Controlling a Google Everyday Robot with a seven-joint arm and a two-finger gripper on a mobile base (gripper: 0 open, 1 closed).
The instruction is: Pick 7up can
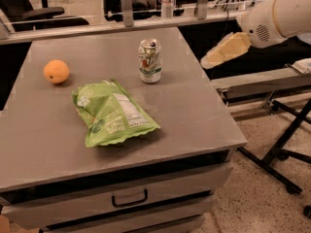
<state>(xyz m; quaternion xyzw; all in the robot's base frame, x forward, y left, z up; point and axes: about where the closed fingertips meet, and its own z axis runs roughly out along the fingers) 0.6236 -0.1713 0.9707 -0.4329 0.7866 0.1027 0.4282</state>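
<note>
The 7up can (149,61) stands upright on the grey table (194,115), towards the back and right of centre. It has a silver top and a white-and-green body with a red-spotted logo. My gripper (224,51), cream-coloured at the end of the white arm (277,16), hangs in the air beyond the table's right edge. It is to the right of the can at about the can's height, well apart from it, and holds nothing that I can see.
A flat green snack bag (112,113) lies in the middle of the table, in front of the can. An orange (56,72) sits at the back left. A drawer with a handle (129,198) is below the tabletop. A black stand's legs (282,154) are on the floor at the right.
</note>
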